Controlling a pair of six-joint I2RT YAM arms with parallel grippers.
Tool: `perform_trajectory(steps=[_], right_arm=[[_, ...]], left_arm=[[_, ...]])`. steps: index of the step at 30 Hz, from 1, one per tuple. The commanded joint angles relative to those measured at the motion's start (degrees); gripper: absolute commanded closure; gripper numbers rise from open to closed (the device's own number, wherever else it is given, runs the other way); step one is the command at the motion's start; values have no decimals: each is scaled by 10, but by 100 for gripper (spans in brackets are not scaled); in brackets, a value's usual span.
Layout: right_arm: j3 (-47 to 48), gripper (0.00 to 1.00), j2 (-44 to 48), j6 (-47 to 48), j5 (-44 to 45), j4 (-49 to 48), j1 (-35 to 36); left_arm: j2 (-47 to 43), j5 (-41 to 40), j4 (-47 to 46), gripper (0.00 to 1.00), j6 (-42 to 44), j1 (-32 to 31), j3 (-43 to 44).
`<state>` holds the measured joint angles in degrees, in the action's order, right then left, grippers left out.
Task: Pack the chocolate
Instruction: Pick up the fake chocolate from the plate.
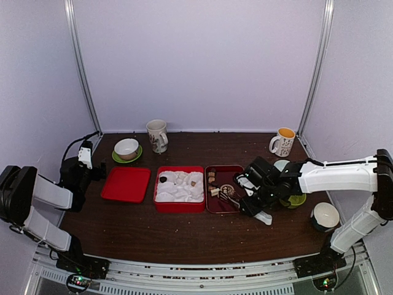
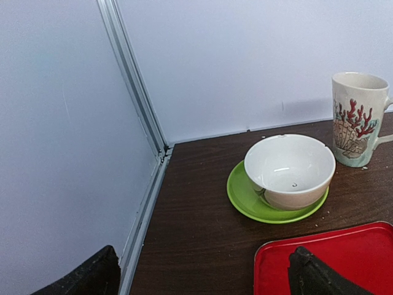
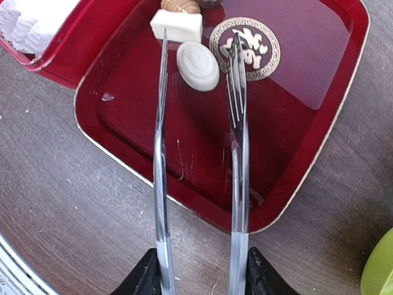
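Several small chocolate pieces (image 1: 212, 179) lie at the far left of the dark red tray (image 1: 225, 204). In the right wrist view a cream-white oval piece (image 3: 198, 66), a white block (image 3: 176, 26) and a tan piece (image 3: 179, 5) show in that tray (image 3: 295, 123). One dark piece (image 1: 163, 179) sits in the white insert of the red box (image 1: 179, 208). My right gripper (image 3: 199, 276) holds metal tongs (image 3: 161, 153), whose tips stand apart on either side of the oval piece. My left gripper (image 2: 206, 276) is open and empty at the red lid's (image 2: 350, 252) corner.
A white bowl (image 2: 288, 169) on a green saucer (image 2: 245, 196) and a coral-print mug (image 2: 358, 120) stand at the back left. A yellow-filled mug (image 1: 284, 141) stands back right, another bowl (image 1: 325, 216) and a green bowl (image 1: 296, 200) near my right arm. A wall rail runs close on the left.
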<state>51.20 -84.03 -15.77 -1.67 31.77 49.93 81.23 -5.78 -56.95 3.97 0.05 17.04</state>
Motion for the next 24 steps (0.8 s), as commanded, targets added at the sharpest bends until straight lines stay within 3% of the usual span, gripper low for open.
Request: perform_trajectory(steps=[1,24], right_arm=[[32,56,-16,17,6,-2,-3],[102,58,-83,76,90,90,17]], left_arm=[[3,-2,-30,2,-1,5,8],[3,-3,-30,2,-1,5,8]])
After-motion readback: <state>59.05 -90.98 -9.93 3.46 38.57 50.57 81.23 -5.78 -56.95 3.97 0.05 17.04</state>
